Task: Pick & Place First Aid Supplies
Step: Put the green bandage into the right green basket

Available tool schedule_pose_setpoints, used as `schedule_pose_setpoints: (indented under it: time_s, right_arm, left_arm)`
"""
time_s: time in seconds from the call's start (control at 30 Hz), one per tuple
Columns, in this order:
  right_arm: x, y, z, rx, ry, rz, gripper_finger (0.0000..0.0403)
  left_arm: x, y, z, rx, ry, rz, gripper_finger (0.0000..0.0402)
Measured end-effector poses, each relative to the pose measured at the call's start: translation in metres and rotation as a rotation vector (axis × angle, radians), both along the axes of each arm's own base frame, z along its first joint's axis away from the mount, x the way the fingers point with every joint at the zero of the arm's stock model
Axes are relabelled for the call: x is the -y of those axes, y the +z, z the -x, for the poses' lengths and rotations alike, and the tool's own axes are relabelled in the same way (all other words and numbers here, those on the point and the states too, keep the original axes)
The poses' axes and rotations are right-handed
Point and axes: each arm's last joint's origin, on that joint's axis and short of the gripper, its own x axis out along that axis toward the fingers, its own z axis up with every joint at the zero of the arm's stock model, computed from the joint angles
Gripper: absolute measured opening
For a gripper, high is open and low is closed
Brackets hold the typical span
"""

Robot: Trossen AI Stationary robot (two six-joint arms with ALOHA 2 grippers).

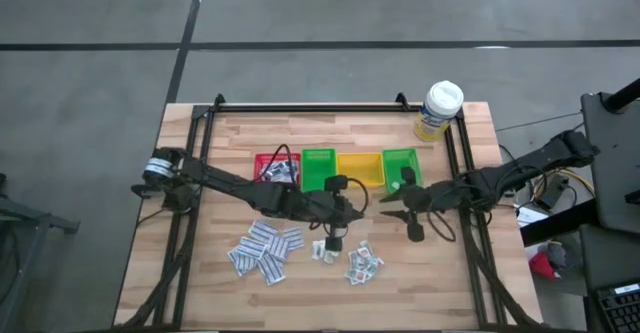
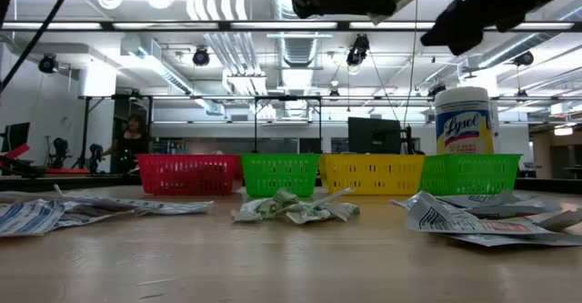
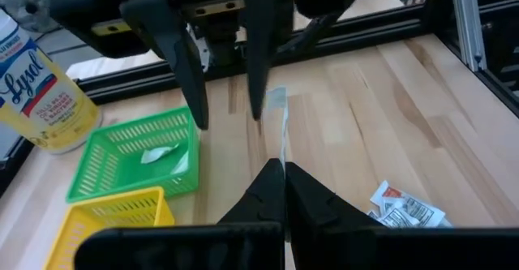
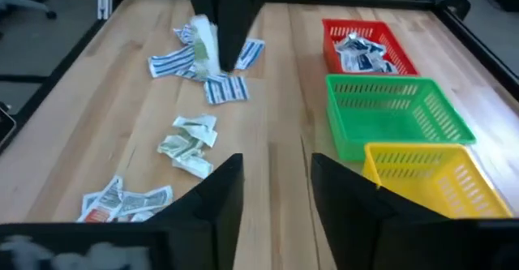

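First aid supplies lie near the table's front: blue-striped packets, green-printed ones and red-printed ones. More lie in the red bin, and two lie in the far-right green bin. My left gripper hangs over the table's middle, in front of the bins, shut on one white packet. My right gripper faces it from the right, open with nothing between its fingers. Its fingers stand just beyond the packet's free end. My left gripper pinches the packet's near end between its two fingertips. The fingers come from the table's left, slanting a little down, and lie along the packet. The packet stands on edge and sticks out past the fingertips toward my right gripper, lifted clear of the table.
A row of small bins stands across the table's middle: red, green, yellow, green. A Lysol bottle stands at the back right. A black frame rail borders the table.
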Motion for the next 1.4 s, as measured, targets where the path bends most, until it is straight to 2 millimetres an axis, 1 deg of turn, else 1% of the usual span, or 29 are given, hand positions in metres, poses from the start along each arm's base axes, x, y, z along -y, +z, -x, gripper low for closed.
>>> schedule_pose_setpoints:
  time_s: [0.13, 0.23, 0.43, 0.57, 0.73, 0.8, 0.93, 1.07, 1.4]
  right_arm:
    - [-0.005, 0.008, -0.015, -0.005, -0.004, 0.036, 0.0174]
    - [-0.008, 0.013, -0.026, -0.018, -0.018, 0.063, 0.0187]
    - [-0.014, 0.019, -0.044, -0.048, -0.013, 0.084, 0.0196]
    - [-0.017, 0.020, -0.050, -0.067, -0.012, 0.091, 0.0195]
    - [-0.017, 0.024, -0.050, -0.110, -0.022, 0.085, 0.0194]
    - [-0.017, 0.025, -0.050, -0.110, -0.025, 0.079, 0.0194]
    - [-0.016, 0.026, -0.051, -0.103, -0.028, 0.076, 0.0194]
    - [-0.015, 0.027, -0.053, -0.101, -0.039, 0.077, 0.0194]
    - [-0.010, 0.027, -0.054, -0.100, -0.063, 0.079, 0.0194]
  left_arm:
    - [-0.003, 0.000, 0.000, 0.001, 0.014, 0.019, 0.0000]
    - [-0.003, 0.000, -0.001, 0.001, 0.020, 0.024, 0.0000]
    - [-0.004, -0.002, 0.000, -0.015, 0.058, 0.009, 0.0000]
    - [-0.005, -0.004, 0.001, -0.036, 0.079, 0.005, 0.0000]
    - [-0.009, -0.011, 0.005, -0.104, 0.173, -0.045, 0.0000]
    - [-0.009, -0.011, 0.005, -0.105, 0.180, -0.046, 0.0000]
    - [-0.009, -0.010, 0.004, -0.086, 0.177, -0.041, 0.0000]
    - [-0.007, -0.007, 0.003, -0.063, 0.133, -0.015, 0.0000]
    - [-0.001, -0.007, 0.003, -0.065, 0.093, -0.003, 0.0000]
